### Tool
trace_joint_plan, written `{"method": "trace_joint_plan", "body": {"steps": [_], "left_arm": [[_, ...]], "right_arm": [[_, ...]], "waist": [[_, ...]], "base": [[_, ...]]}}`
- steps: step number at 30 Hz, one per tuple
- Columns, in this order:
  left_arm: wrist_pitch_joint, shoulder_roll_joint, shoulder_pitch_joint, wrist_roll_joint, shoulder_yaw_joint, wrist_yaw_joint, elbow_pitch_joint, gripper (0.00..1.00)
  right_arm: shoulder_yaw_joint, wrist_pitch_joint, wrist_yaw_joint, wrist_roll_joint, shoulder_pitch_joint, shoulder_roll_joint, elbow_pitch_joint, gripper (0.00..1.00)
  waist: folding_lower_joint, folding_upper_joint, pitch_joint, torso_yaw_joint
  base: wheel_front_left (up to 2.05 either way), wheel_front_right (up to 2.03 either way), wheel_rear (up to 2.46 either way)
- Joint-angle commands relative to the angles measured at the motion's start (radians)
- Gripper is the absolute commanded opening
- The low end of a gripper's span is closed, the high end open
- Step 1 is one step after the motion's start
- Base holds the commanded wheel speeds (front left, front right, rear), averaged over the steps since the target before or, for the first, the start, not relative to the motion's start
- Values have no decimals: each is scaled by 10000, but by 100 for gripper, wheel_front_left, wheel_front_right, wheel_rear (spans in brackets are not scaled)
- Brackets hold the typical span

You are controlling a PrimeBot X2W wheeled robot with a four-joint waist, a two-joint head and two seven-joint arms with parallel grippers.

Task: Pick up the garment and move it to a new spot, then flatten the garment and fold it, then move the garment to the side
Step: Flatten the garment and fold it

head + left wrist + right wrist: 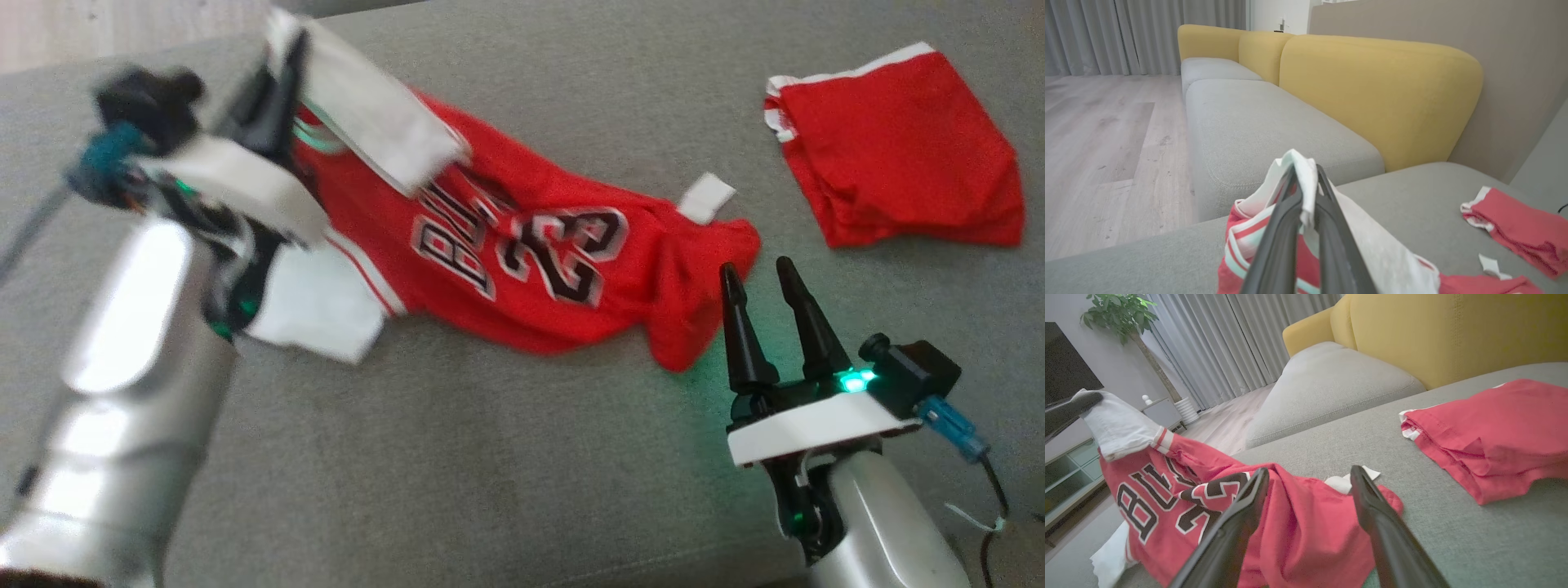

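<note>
Left end effector [1306,173] clenched on jersey [539,269] sleeve [367,114]; right end effector [758,273] released. Hem [694,327] to be gripped before level lift.

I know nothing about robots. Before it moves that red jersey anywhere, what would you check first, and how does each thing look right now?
1. Left gripper shut on the jersey's white edge: ok.
2. Grip firm enough for carrying: cannot tell.
3. Right gripper open, holding nothing, near the jersey's other end: ok.
4. Jersey off the grey seat: not ok. The gripped end is raised, and the rest lies on the seat.
5. Jersey flat: not ok, it is bunched and wrinkled.
6. Folded red garment apart from the jersey: ok.
</note>
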Motion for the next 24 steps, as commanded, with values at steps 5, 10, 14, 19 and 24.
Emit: {"method": "trace_joint_plan", "body": {"steps": [5,10,14,19,24], "left_arm": [[312,906,-1775,-319,1279,578,870,0],[380,1427,-2622,-240,1664,1042,2298,46],[176,1472,-2893,-288,1701,877,2908,100],[-737,1398,-3041,13,1445,636,3346,100],[-1761,1375,-2760,451,996,299,3381,100]], "right_arm": [[366,-109,-7,192,-495,-18,-400,100],[488,-109,-7,248,-554,-18,-468,100],[482,-109,-7,255,-567,-18,-509,100],[367,-109,-7,164,-535,-18,-504,100],[212,-109,-7,9,-554,-18,-492,100]], "waist": [[1,0,359,-517],[1,0,621,-818],[1,0,723,-869],[1,0,731,-625],[1,0,457,-158]], "base": [[0,0,0],[0,0,0],[0,0,0],[0,0,0],[0,0,0]]}}
